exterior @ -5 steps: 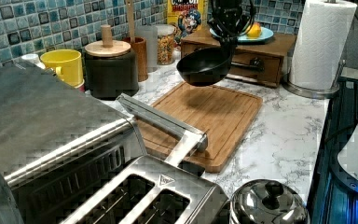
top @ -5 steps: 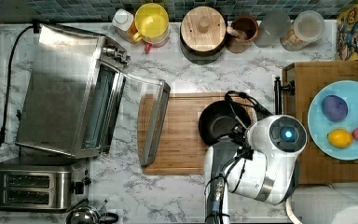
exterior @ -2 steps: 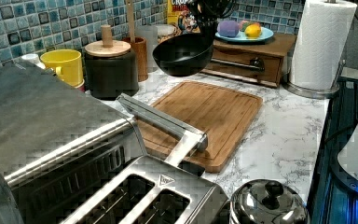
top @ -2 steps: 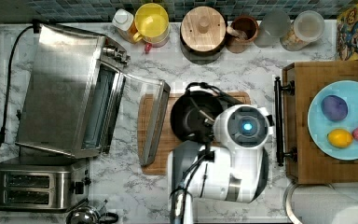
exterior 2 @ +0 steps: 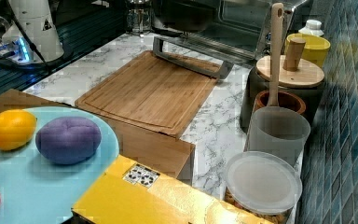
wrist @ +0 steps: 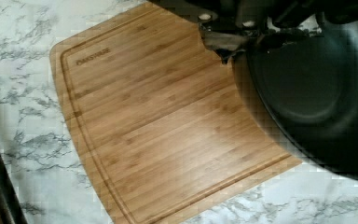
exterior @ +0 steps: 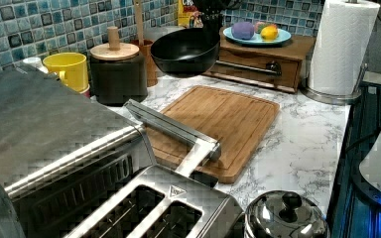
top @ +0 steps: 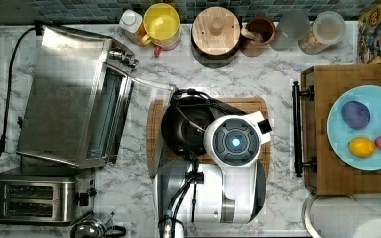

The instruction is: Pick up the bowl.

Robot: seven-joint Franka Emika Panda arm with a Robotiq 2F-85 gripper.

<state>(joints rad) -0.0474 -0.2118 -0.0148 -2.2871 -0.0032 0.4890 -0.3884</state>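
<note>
One black bowl up in the air above the wooden cutting board, mouth upward and slightly tilted, round with no long axis, pincer clamped on its rim, board's stamped lettering unreadable.

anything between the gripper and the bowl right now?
Nothing visible. The gripper is already clamped on the rim of the bowl, which hangs in the air above the cutting board, tilted. No other thing sits between them.
</note>
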